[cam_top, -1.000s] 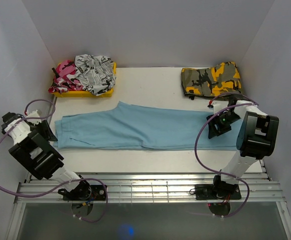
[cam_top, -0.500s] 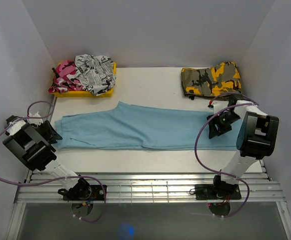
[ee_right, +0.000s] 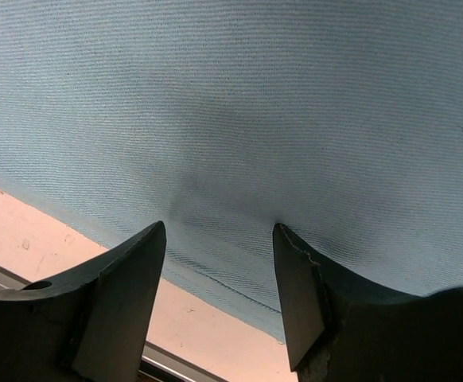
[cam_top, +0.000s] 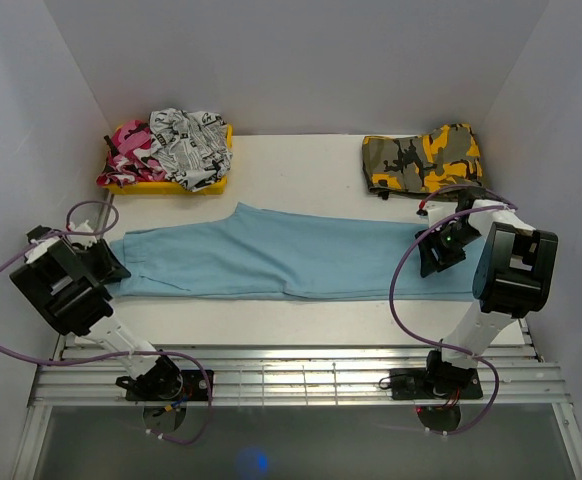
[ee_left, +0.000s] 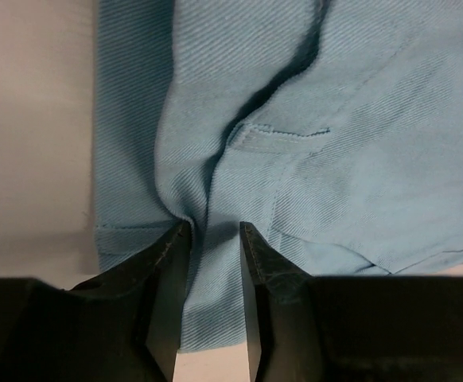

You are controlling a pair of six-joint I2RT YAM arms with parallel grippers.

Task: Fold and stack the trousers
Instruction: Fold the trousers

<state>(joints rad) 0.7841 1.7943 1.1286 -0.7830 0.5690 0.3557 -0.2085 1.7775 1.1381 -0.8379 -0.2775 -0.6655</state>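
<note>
Left gripper (ee_left: 214, 231): fingers drawn close together, tips set down on the cloth with a ridge of it gathered between them; whether the ridge is truly gripped cannot be told
Right gripper (ee_right: 219, 231): fingers spread wide, both tips pressed onto the cloth, a shallow dimple seen between them, nothing pinched
Cloth at the left tool: a pocket welt and a hemmed band are seen just beyond the fingertips, so the waist end is judged to lie here
Cloth at the right tool: plain weave only, the near hem just beside the fingers, bare table (cam_top: 301, 325) past it
The trousers (cam_top: 271, 255): laid flat in the middle of the table, both ends reached by the arms
Long axis: left to right across the table, from one gripper to the other
Direction from the tools: the cloth runs inward from each gripper toward the other; each arm is nearest its own end
Step judged in hand: both ends being taken so that one end can be carried along the long axis onto the other
Stacking place, as judged: the folded camouflage garment (cam_top: 421, 160) at the far right, well apart from the left gripper and near the right one
</note>
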